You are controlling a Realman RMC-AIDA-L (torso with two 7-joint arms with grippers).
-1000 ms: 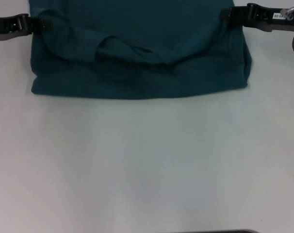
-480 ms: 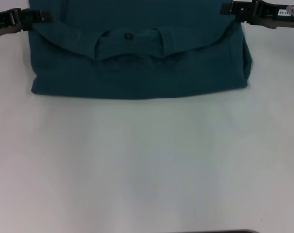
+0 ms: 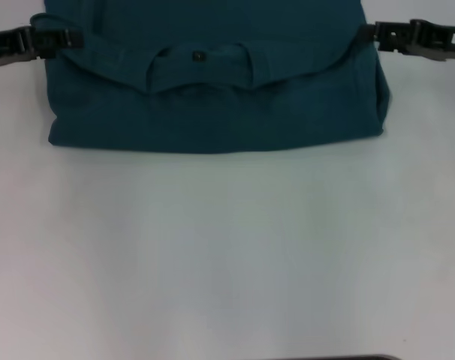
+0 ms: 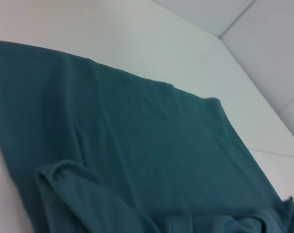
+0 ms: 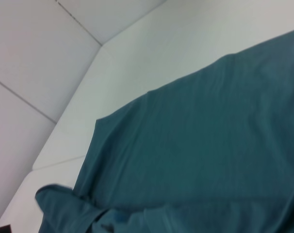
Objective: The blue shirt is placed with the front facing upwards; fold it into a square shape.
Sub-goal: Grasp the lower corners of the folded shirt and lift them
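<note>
The blue shirt (image 3: 212, 112) lies folded across the far part of the white table (image 3: 227, 255), a dark teal band with its round neckline (image 3: 201, 64) and small dark label showing on the upper layer. My left gripper (image 3: 68, 37) sits at the shirt's left edge, its tip over the cloth. At the shirt's right edge, my right gripper (image 3: 369, 31) reaches the cloth's border. The left wrist view shows the blue shirt (image 4: 137, 145) spread smooth, and the right wrist view shows the blue shirt (image 5: 195, 145) the same way. No chest print is visible.
Bare white tabletop fills the whole near half of the head view. The table's far corner (image 5: 101, 48) and a tiled wall show in the wrist views. A dark strip (image 3: 332, 358) lies at the near edge.
The rumpled upper layer has been drawn flat, so the neckline now lies open and smooth. My right gripper has slid outward to the right; the left has shifted slightly.
</note>
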